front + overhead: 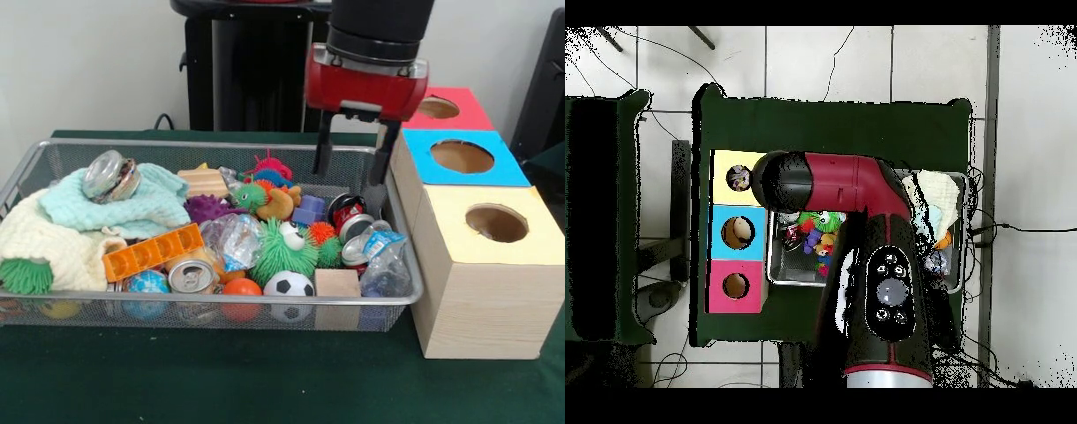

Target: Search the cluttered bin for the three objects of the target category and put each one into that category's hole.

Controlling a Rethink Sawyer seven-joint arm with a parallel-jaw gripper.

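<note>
Front view: open black claw point(351, 148) above wire-mesh bin point(212, 305).

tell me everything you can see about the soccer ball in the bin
The soccer ball is small and round, white with black patches, and looks smooth and glossy. It sits at the front of the cluttered bin, right behind the front rim. An orange ball lies beside it on one side, a plain wooden block on the other, and a green spiky toy presses in from behind. The gripper hangs well away from it, jaws open and empty.
</note>
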